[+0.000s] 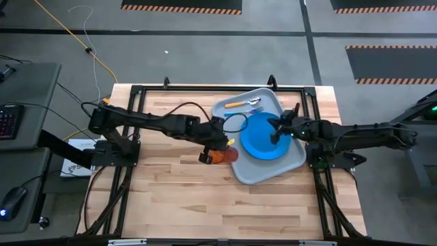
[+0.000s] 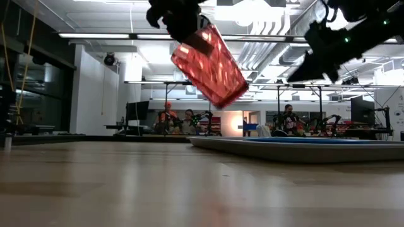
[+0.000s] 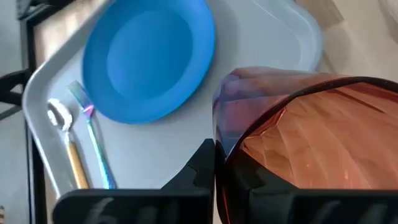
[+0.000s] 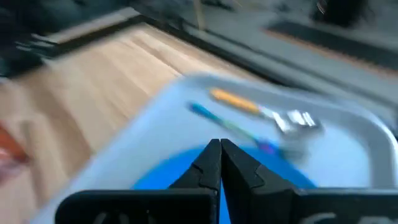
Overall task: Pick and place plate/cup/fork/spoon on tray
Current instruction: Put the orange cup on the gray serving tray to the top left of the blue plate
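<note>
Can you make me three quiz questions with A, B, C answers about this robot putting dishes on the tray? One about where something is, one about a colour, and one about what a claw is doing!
1. Where is the plate?
A. on the tray
B. on the bare table
C. in a gripper

2. What colour is the spoon handle?
A. green
B. orange
C. black

3. What is the left gripper doing?
A. lying open on the wood
B. holding the fork
C. holding the cup in the air

Answers:
1 A, the blue plate lies inside the tray's rim.
2 B, the high view shows an orange handle.
3 C, the low view shows the tilted cup held up off the table.
</note>
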